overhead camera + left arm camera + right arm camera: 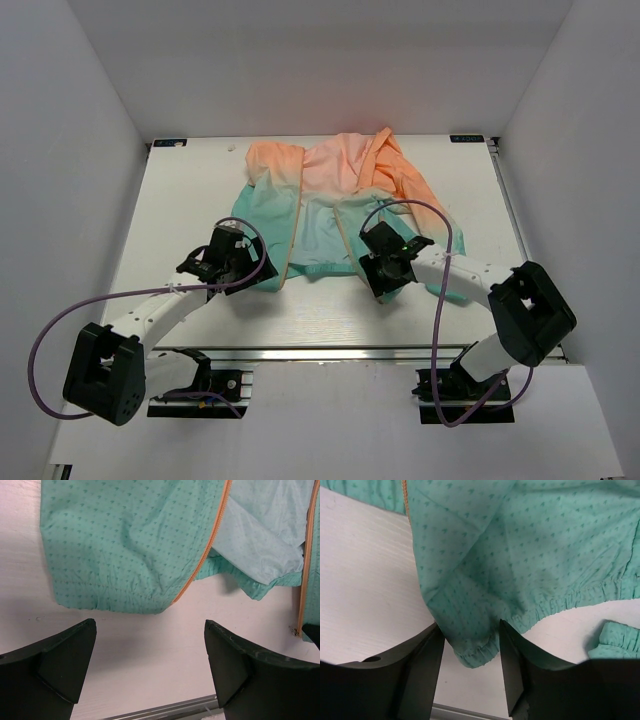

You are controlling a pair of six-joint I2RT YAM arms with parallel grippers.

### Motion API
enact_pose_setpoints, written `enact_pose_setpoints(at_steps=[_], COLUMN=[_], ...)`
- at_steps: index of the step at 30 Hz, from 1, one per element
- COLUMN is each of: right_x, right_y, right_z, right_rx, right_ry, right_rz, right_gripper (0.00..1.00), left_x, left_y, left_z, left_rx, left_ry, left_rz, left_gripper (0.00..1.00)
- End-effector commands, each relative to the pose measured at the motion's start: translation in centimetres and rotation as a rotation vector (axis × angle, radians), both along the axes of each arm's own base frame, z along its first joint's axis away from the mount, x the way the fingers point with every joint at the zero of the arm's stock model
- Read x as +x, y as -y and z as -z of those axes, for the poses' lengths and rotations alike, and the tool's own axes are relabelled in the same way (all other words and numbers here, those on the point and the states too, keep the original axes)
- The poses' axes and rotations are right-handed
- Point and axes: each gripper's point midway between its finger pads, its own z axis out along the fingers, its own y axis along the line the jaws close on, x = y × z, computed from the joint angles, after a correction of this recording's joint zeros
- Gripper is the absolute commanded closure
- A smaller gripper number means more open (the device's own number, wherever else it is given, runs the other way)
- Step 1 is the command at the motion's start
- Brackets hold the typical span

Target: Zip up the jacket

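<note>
- The right tool [470, 625] is straddling the jacket's [340, 210] teal hem corner [475, 652], jaws partway in; whether it is pinching cannot be told. It should probably be biting deep on the elastic.
- The left tool [150, 625] is hovering spread wide, near of the left panel.
- The jacket is lying unzipped mid-surface [200, 170], peach far, teal near, its orange zipper [205, 555] unjoined.

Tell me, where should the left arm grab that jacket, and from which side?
Probably the teal hem corner of the jacket, where the orange zipper ends. It lies flat, pointing back toward the robot, just ahead of the open left gripper, so come in low from the near side, one finger under the hem.
</note>
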Motion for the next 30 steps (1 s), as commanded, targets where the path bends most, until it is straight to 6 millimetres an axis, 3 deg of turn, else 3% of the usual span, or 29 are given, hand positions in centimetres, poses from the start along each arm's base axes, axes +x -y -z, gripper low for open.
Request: enact_pose_setpoints(at_steps=[1, 4, 8, 14, 15, 18, 20, 24, 26, 27, 28, 29, 30], right_x=[-1.0, -1.3, -2.7, -3.0, -3.2, -2.7, -2.4, -0.8, -0.8, 0.3, -0.1, 0.7, 2.3], right_y=[0.9, 1.1, 1.1, 1.1, 1.0, 0.7, -0.3, -3.1, -5.3, -7.1, -7.1, -7.0, -7.7], right_z=[0.5, 0.6, 1.5, 2.0, 2.2, 1.8, 1.0, -1.8, -4.1, -6.0, -7.2, -8.3, -10.8], right_rx=[-0.040, -0.044, -0.040, -0.036, -0.032, -0.013, 0.039, 0.191, 0.334, 0.427, 0.475, 0.479, 0.535], right_ry=[-0.045, -0.054, -0.126, -0.143, -0.151, -0.124, -0.110, -0.034, 0.030, 0.136, 0.207, 0.305, 0.461], right_rz=[0.013, 0.032, 0.030, 0.052, 0.051, 0.053, 0.044, 0.022, -0.083, -0.133, -0.168, -0.184, -0.176], right_gripper=[0.48, 0.53, 0.51, 0.54, 0.58, 0.84, 0.99, 1.00, 1.00, 1.00, 1.00, 1.00, 1.00], left_x=[0.3, 0.3, 0.6, 0.6, 0.7, 0.8, 0.9, 1.0, 0.9, 1.0, 0.9, 0.9, 0.9], left_y=[0.1, 0.1, -0.4, -0.5, -0.5, -0.4, -0.1, 0.3, 0.5, 0.5, 0.5, 0.5, 0.5], left_z=[-0.9, -0.7, -0.7, -0.6, -0.7, -0.6, -0.6, -0.6, -0.5, -0.5, -0.3, -0.3, -0.2], left_rx=[0.000, 0.001, 0.031, 0.043, 0.042, 0.044, 0.046, 0.071, 0.088, 0.100, 0.106, 0.109, 0.111], left_ry=[0.024, 0.019, 0.028, 0.025, 0.026, 0.024, 0.022, 0.014, 0.006, 0.004, -0.003, -0.005, -0.011], left_rz=[-0.003, -0.003, -0.019, -0.018, -0.018, -0.013, 0.000, 0.020, 0.027, 0.026, 0.029, 0.026, 0.024], left_gripper=[0.02, 0.02, 0.02, 0.02, 0.02, 0.02, 0.02, 0.02, 0.02, 0.02, 0.02, 0.02, 0.02])
